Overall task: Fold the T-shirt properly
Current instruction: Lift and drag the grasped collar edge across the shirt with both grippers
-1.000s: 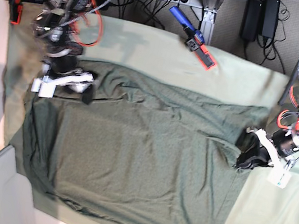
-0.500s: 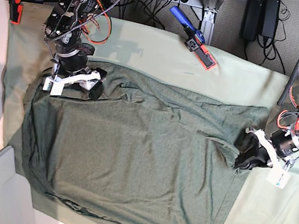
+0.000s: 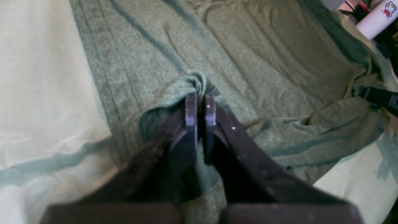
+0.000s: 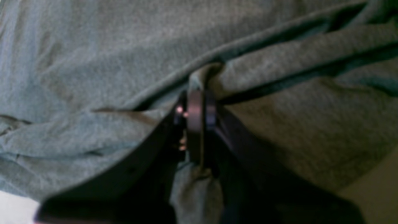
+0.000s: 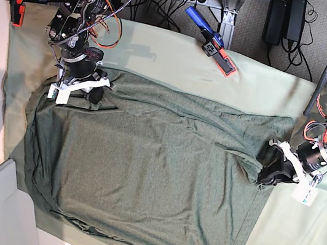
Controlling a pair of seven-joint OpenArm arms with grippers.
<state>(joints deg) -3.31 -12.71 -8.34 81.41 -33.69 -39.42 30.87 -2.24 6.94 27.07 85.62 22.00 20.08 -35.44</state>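
Right end effector now clamped on T-shirt.

We lose the T-shirt's lower hem at the bottom edge of the base view. In the right wrist view everything is blurred, and the fabric bunched between the right gripper's tips hides their contact faces. The left gripper's body blocks the cloth beneath it, and the white cylinder is cut off at the corner.
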